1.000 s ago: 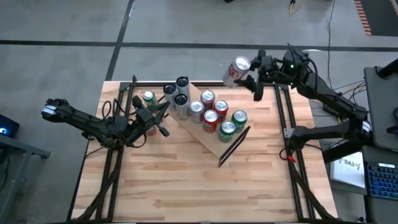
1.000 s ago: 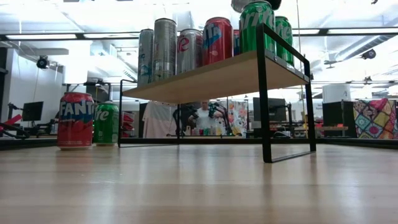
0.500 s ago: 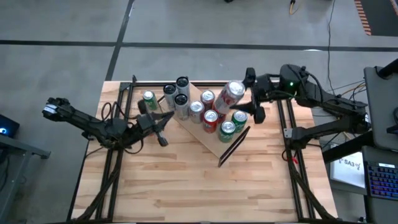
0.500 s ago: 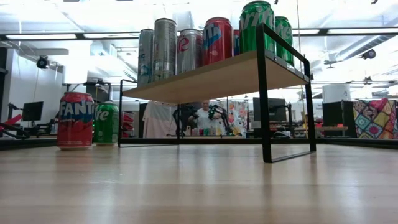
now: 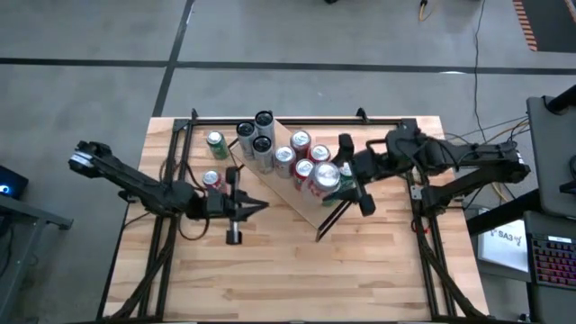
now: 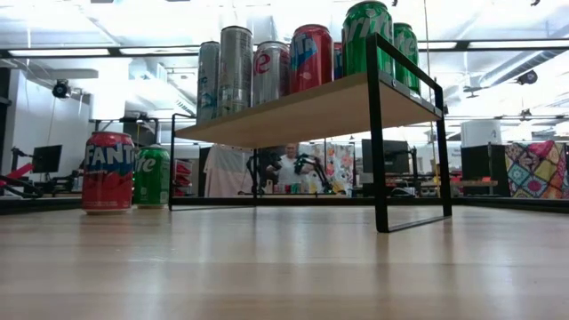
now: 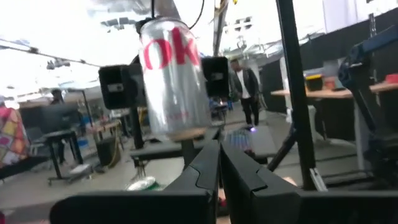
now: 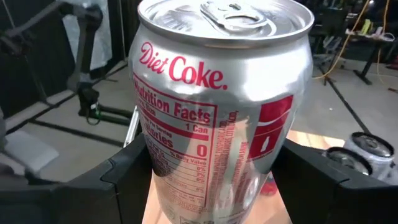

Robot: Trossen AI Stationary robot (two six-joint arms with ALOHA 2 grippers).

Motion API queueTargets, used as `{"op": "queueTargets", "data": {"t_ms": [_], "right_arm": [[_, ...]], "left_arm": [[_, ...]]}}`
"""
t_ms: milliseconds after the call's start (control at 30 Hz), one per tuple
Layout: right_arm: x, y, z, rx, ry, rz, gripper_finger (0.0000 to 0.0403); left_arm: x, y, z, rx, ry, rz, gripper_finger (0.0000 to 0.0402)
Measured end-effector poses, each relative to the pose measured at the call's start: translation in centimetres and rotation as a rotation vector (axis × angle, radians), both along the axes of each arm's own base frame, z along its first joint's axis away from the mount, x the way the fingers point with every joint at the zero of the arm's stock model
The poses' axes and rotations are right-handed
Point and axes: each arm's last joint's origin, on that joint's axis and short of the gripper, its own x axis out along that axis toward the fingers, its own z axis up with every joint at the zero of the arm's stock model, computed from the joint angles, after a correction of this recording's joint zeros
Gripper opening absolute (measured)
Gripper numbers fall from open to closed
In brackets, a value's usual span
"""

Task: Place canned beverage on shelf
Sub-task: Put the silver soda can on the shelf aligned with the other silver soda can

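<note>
Left gripper (image 5: 236, 216) sits high over the bare tabletop (image 5: 270, 279), fingers pressed together, nothing between them. Behind it, toward the table's far edge, stand a red Fanta can (image 5: 212, 179) and a green can (image 5: 216, 143) on the planks, both off the shelf. In the left wrist view its dark fingers (image 7: 214, 171) point toward the other arm and its load.

Shelf (image 5: 310, 213) lies to the right of the left gripper, set diagonally. Its board already carries three tall silver cans (image 5: 259, 142) at the far end, then red and green cans (image 5: 301, 142) in a tight cluster. The low view confirms the row standing upright on the board (image 6: 293, 111).

Right gripper (image 5: 346, 174) is pinching the Diet Coke can (image 5: 326, 175), one finger on each side of the body. The can sits between the fingers with its long axis vertical, lid up; the right wrist view shows the pull tab on top (image 8: 233, 12). From above, the can is over the near-right part of the shelf, right beside the cans already there. Whether its base touches the board I cannot tell.

Judgement: the right arm is the one at work. The target spot lies nearer the front than the gripper, so what remains is a move there and a short descent while keeping the can upright, then release. Risk: little clearance from the neighbouring cans.
</note>
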Motion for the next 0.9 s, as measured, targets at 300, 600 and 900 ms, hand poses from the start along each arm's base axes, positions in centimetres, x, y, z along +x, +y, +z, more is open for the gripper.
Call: {"op": "queueTargets", "data": {"t_ms": [300,600,900], "right_arm": [[0.3,3.6,-0.7,-0.031,0.033,0.047,0.0267],[0.8,6.5,-2.5,-0.051,0.140,0.060,0.0267],[2.0,8.7,-5.2,-0.076,0.294,0.015,0.0267]], "left_arm": [[2.2,-1.6,-1.8,0.017,-0.071,0.031,0.0000],[3.7,-3.4,-1.5,0.038,-0.089,0.013,0.0001],[6.7,-5.6,-0.3,0.098,0.100,0.127,0.0062]]}}
